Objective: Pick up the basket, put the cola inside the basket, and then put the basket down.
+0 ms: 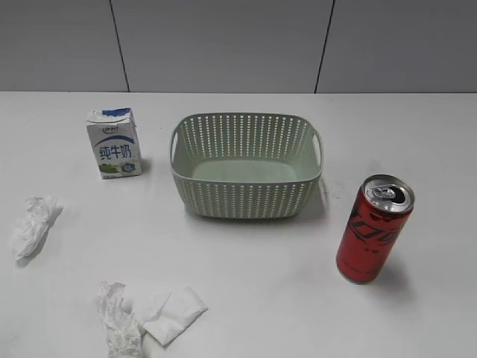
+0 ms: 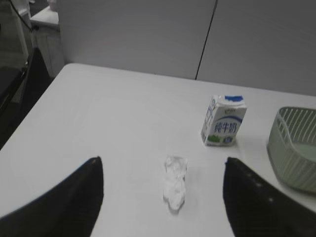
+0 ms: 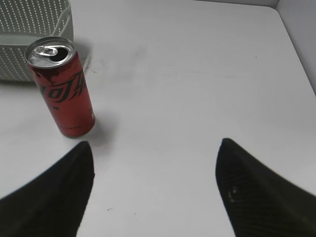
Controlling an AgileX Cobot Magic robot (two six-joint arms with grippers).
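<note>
The basket (image 1: 246,168) is sitting upright on the white bench (image 1: 246,268), roughly centred and toward the back, its open mouth facing up and its floor bare. The cola (image 1: 373,230) is standing upright to the basket's right and nearer the front, apart from it, with bare bench showing between can and basket wall. In the right wrist view the can (image 3: 63,89) is standing just in front of the basket's perforated corner (image 3: 34,34), its silver top showing an open tab hole.

A milk carton (image 1: 113,143) is standing left of the basket, separated from it by a strip of clear surface. Crumpled tissue (image 1: 33,225) is lying near the bench's left edge, and a second crumpled wad (image 1: 145,313) is lying near the front edge, left of centre.

The left claw (image 2: 163,197) is hanging spread wide above the bench, holding nothing, its two dark fingers (image 2: 64,202) framing a tissue scrap (image 2: 175,186); the carton (image 2: 223,121) and the basket's rim (image 2: 291,148) are lying farther ahead to the right. The bench's left edge is running diagonally along that view.

The right claw (image 3: 155,190) is likewise spread apart and empty over open bench, the can sitting ahead of its left finger (image 3: 54,195). Wide bare surface is stretching rightward to the bench's far corner.
</note>
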